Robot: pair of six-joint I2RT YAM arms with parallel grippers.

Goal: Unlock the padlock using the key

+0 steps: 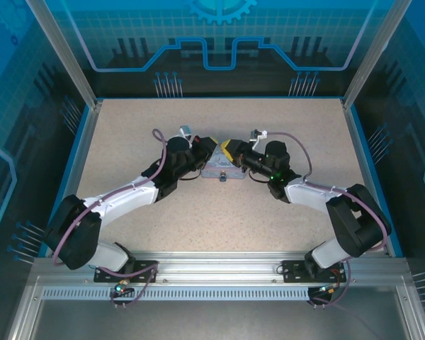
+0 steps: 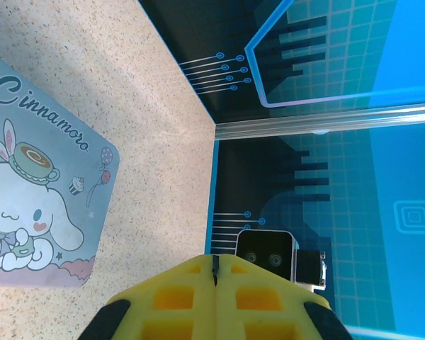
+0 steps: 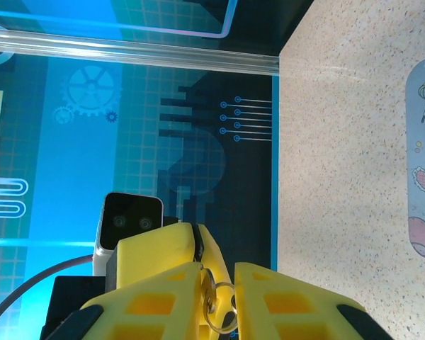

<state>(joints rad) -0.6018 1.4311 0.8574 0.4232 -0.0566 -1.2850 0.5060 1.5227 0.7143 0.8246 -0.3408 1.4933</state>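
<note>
Your right gripper (image 3: pixel 218 275) is part open around a small silvery looped piece, likely the key's ring (image 3: pixel 212 294). Your left gripper (image 2: pixel 216 259) pinches a dark sliver, probably the key (image 2: pixel 214 266), beside the Cinnamoroll tin (image 2: pixel 49 205). If you misalign them, the key may twist loose and drop.

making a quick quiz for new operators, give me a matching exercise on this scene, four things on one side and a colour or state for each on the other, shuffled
Things
1. tin
2. left gripper
3. right gripper
4. table

Colour or state
A. speckled beige
B. yellow fingers pressed together, hardly a gap
C. light blue with a cartoon print, lying flat
D. yellow fingers part open around a small metal key

Pairs: 1-C, 2-B, 3-D, 4-A
</note>
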